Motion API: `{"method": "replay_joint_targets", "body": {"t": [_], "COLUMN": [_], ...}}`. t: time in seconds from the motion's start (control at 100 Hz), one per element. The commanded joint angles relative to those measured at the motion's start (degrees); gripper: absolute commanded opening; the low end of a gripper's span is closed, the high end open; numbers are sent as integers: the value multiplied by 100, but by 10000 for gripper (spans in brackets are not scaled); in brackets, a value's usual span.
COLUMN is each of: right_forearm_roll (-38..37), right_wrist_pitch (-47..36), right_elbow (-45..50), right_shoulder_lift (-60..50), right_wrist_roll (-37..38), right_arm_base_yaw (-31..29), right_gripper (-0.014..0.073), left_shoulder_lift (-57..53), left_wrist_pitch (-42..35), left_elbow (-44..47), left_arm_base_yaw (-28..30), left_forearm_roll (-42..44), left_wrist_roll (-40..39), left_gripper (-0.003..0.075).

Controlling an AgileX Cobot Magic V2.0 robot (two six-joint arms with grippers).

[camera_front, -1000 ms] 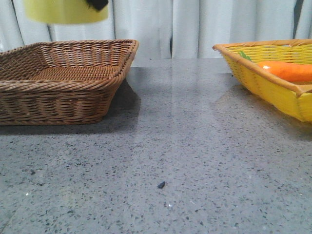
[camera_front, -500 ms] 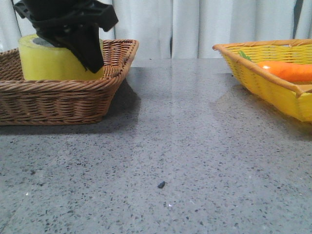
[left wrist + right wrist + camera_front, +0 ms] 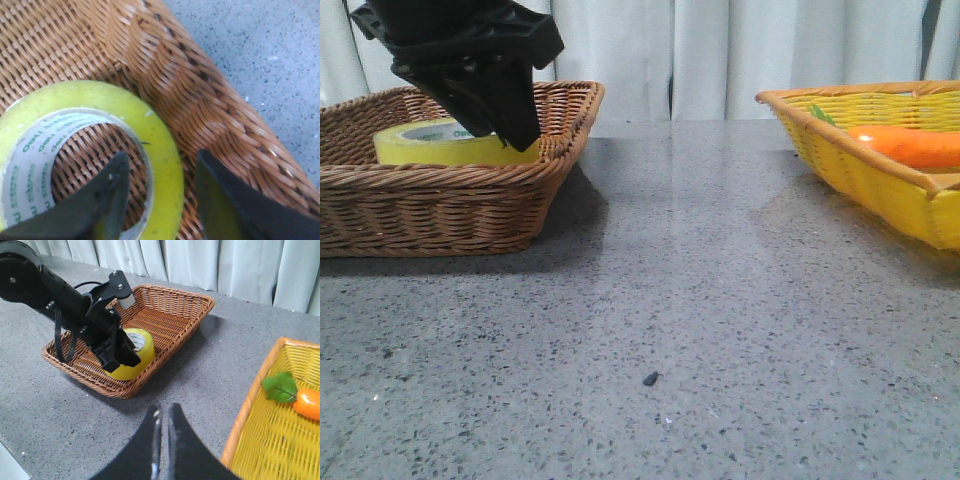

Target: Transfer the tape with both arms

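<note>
The yellow-green tape lies flat in the brown wicker basket, near its right wall. My left gripper hangs over it, open. In the left wrist view the left gripper straddles the tape wall: one finger is inside the pale "deli" core, the other outside, with basket weave showing between it and the roll. My right gripper is shut and empty, high above the grey table. From there the tape and left gripper show in the brown basket.
A yellow wicker basket stands at the right with an orange carrot-like thing in it; both show in the right wrist view, basket and carrot. A small dark speck lies on the table. White curtains hang behind.
The left gripper came down into the brown basket with the tape. The roll has since dropped from between the fingers to lie flat, and the jaws stand open.
</note>
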Motion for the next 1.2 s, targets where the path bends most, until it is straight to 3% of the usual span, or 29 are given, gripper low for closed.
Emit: {"method": "replay_joint_targets", "body": {"t": [0.0,0.08,0.18,0.45,0.79,1.19], "right_forearm_roll": [-131,-377,-824,-1529,-1966,-2348], "right_wrist_pitch": [-366,-378,-468,-887,-1484,-1875], "right_elbow": [-147,-135,8,946,2298,2915], "right_shoulder_lift": [-94,-261,-572,-1649,-3097,-3530], "right_wrist_roll": [-27,-27,-27,-17,-17,-17], "right_arm_base_yaw": [-39,-39,-39,-84,-84,-110], "right_gripper": [-73,-73,-73,-74,-74,-74], "left_shoulder_lift": [-486,-802,-1257,-2726,-5165,-7479], "left_wrist_pitch": [-183,-365,-632,-1543,-3307,-3737], "left_elbow": [-191,-177,-124,700,3309,5308], "left_arm_base_yaw": [29,29,17,17,17,17], "left_forearm_roll": [-159,-297,-528,-615,-549,-605], "left_wrist_roll": [-61,-61,-61,-61,-61,-61], "left_gripper": [256,158,-24,-21,-21,-21]}}
